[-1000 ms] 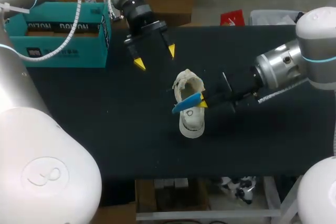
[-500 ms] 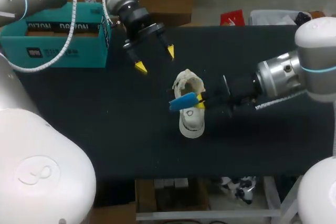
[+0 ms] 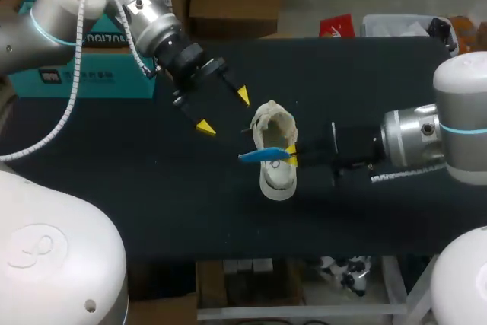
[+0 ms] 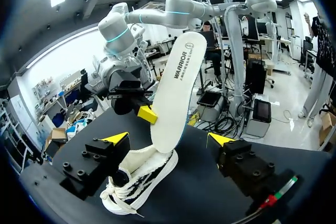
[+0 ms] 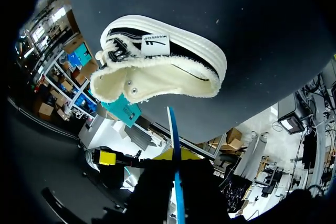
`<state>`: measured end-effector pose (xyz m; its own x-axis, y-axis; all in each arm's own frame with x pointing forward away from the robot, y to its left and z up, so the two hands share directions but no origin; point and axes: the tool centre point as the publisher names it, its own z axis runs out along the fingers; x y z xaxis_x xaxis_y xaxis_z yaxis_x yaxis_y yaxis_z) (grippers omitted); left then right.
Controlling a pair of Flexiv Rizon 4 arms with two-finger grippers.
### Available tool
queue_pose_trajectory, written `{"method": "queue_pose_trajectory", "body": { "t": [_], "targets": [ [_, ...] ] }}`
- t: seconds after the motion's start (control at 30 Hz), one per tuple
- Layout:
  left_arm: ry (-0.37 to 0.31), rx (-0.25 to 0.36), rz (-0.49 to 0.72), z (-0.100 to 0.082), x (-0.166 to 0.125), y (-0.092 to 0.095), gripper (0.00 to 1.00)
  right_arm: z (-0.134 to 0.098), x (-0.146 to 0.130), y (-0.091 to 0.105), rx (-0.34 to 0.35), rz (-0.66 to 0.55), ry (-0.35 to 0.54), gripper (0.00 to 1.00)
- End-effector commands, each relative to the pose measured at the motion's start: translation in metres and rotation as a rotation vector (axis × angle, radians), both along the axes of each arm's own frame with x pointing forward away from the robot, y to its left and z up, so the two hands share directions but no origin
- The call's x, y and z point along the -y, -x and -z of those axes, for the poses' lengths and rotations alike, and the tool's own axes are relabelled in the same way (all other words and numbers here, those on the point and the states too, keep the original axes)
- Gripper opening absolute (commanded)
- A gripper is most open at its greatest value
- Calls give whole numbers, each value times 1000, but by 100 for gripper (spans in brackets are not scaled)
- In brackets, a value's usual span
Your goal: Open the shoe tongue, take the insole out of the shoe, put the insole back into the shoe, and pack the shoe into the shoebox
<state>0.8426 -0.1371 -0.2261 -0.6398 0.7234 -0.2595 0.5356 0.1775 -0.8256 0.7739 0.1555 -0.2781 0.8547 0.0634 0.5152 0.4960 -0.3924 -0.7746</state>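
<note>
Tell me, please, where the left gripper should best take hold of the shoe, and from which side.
Probably grip the shoe across its width at the laced end, from above. It stands on its sole, both long sides free, and that end lies below and ahead of the open fingers of the left gripper. Avoid the opening, where the insole in the right gripper sticks up.

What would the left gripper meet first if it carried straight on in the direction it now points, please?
Probably the white, blue-backed insole that the right gripper holds upright over the white canvas shoe; both lie straight ahead of the open left gripper, though depth is unclear.
</note>
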Motion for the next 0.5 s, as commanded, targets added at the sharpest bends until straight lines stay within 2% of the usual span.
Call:
{"method": "queue_pose_trajectory", "body": {
  "t": [0.03, 0.1, 0.13, 0.2, 0.5],
  "targets": [
    [98, 62, -192, -1, 0, 8, 100, 1, 6, 8, 32, 91, -39, 0],
    [98, 62, -192, -1, 0, 8, 100, 3, 7, 8, 52, 104, -65, 0],
    [120, 91, -232, 1, 1, 11, 100, 4, 8, 8, 55, 117, -72, 0],
    [136, 101, -247, 8, 3, 17, 100, 6, 7, 6, 68, 123, -101, 0],
    [223, 138, -355, 33, 14, 27, 100, 6, -2, -6, 39, 174, -88, 0]
  ]
}}
